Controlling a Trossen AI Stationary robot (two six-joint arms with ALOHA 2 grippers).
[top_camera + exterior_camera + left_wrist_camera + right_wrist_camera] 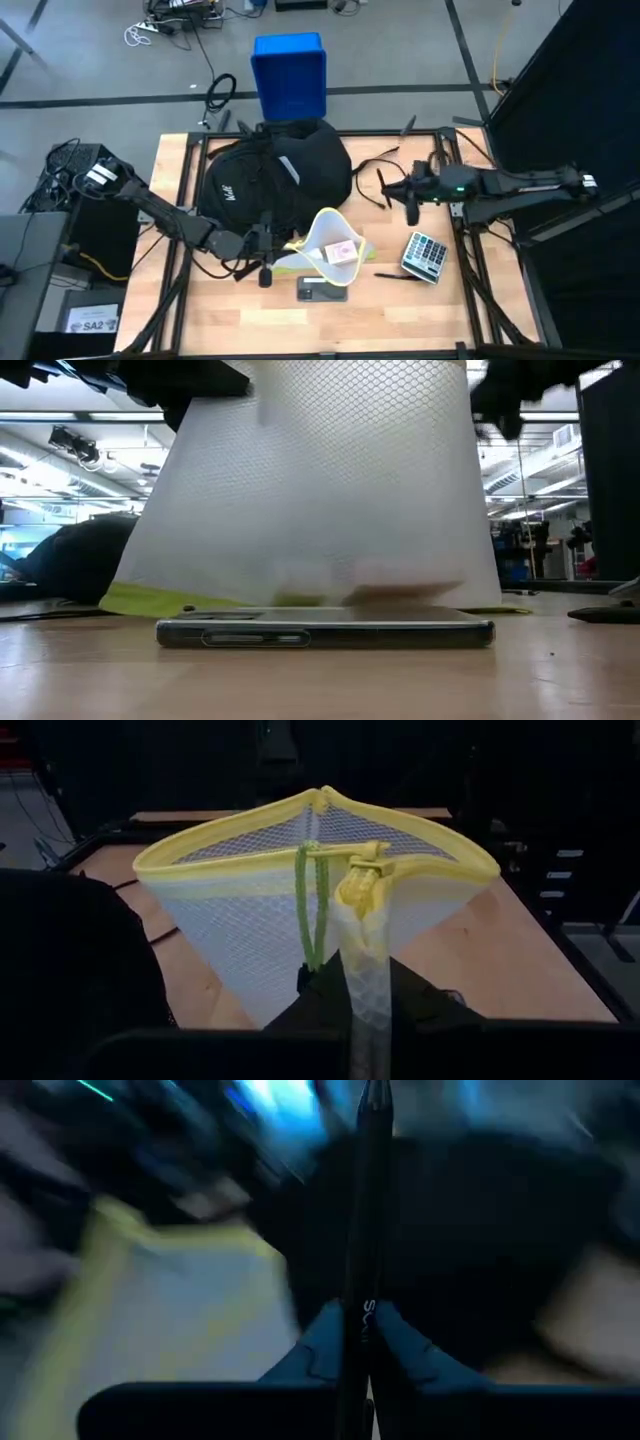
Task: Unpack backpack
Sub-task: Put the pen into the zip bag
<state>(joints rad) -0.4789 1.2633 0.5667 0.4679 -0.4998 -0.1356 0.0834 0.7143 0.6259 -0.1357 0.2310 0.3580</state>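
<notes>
Roughly: counter [180, 300] carries everything, wooden top. Backpack [275, 175] sits at the far-middle part of it, black, bulky, slumped with its mouth toward the near side, presumably so the arms can reach in. Blue box [290, 75] stands on the floor beyond the counter, apart from the backpack. White mesh bag [325, 245] with yellow trim lies just in front of the backpack opening, mouth flared wide; left claw [262, 245] is clenched on its white mesh strap [365, 970], which the left wrist view shows running up between the fingers (looks like it's holding the bag upright and open, my read). A pinkish item [342, 254] shows inside the mesh. Calculator [424, 255] lies to the right, well apart from the backpack, and a phone [322, 290] lies flat near the front edge, just by the mesh bag. Right claw [412, 212] hangs above the counter between backpack and calculator, grasping a thin black pen [365, 1230] upright between its fingers, likely an item on its way to be set down.
</notes>
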